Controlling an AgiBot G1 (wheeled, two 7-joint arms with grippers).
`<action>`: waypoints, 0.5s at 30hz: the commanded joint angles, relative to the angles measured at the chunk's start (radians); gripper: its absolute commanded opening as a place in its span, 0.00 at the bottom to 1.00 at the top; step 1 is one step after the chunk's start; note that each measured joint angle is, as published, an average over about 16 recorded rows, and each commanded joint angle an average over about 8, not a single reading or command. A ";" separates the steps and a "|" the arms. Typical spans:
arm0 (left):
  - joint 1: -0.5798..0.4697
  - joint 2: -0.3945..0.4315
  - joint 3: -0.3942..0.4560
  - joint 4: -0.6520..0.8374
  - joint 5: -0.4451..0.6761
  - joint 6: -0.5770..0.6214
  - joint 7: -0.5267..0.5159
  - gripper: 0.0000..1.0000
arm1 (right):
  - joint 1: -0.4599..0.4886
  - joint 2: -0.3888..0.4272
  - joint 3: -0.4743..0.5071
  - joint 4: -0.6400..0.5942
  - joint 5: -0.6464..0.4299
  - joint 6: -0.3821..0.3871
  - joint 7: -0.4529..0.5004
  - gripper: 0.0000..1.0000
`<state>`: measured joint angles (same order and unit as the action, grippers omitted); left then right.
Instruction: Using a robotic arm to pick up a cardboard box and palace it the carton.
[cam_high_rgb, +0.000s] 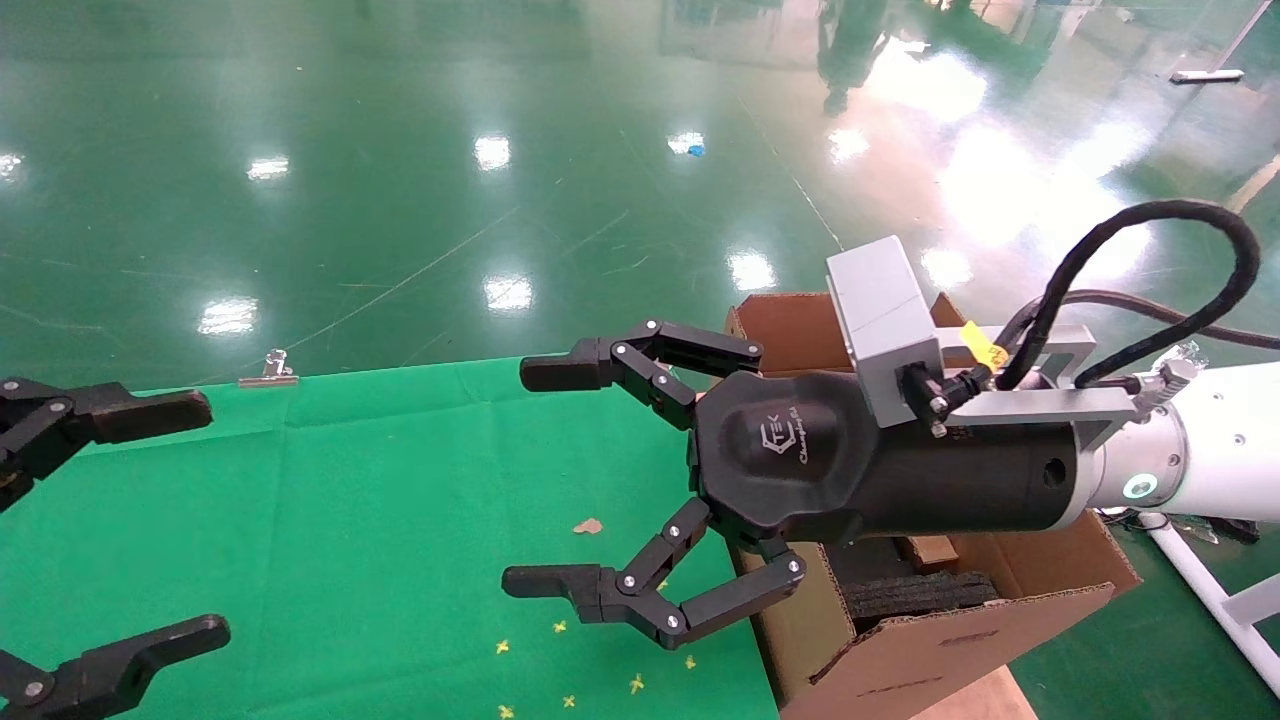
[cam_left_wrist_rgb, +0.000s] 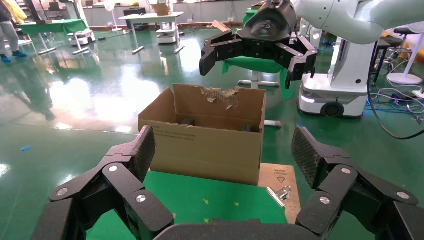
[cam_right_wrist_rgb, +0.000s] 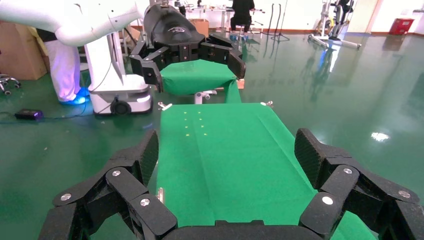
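Note:
The robotic arm comes in from the right, and its right gripper (cam_high_rgb: 538, 476) hangs open and empty above the green table, just left of the carton (cam_high_rgb: 900, 660). The right wrist view shows only green cloth between the gripper's (cam_right_wrist_rgb: 227, 155) spread fingers. The carton (cam_left_wrist_rgb: 205, 150) stands at the table's right end with its flaps up, one edge torn ragged (cam_left_wrist_rgb: 220, 94), and black foam (cam_high_rgb: 920, 595) inside. A brown piece (cam_high_rgb: 928, 550) lies on the foam, half hidden by the gripper; I cannot tell whether it is the cardboard box. My left gripper (cam_high_rgb: 198, 520) is parked open at the left edge.
The green cloth (cam_high_rgb: 350, 520) carries a small cardboard scrap (cam_high_rgb: 588, 526) and several yellow marks (cam_high_rgb: 560, 627). A metal binder clip (cam_high_rgb: 270, 372) holds its far edge, another clip (cam_left_wrist_rgb: 280, 192) sits near the carton. Shiny green floor surrounds the table.

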<state>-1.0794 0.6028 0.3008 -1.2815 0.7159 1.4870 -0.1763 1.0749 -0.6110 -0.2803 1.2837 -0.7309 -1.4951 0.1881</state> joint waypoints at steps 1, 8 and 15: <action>0.000 0.000 0.000 0.000 0.000 0.000 0.000 1.00 | 0.000 0.000 0.000 0.000 0.000 0.000 0.000 1.00; 0.000 0.000 0.000 0.000 0.000 0.000 0.000 1.00 | 0.000 0.000 0.000 0.000 0.000 0.000 0.000 1.00; 0.000 0.000 0.000 0.000 0.000 0.000 0.000 1.00 | 0.000 0.000 0.000 0.000 0.000 0.000 0.000 1.00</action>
<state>-1.0794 0.6028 0.3008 -1.2815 0.7159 1.4870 -0.1763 1.0750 -0.6110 -0.2803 1.2837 -0.7309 -1.4951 0.1880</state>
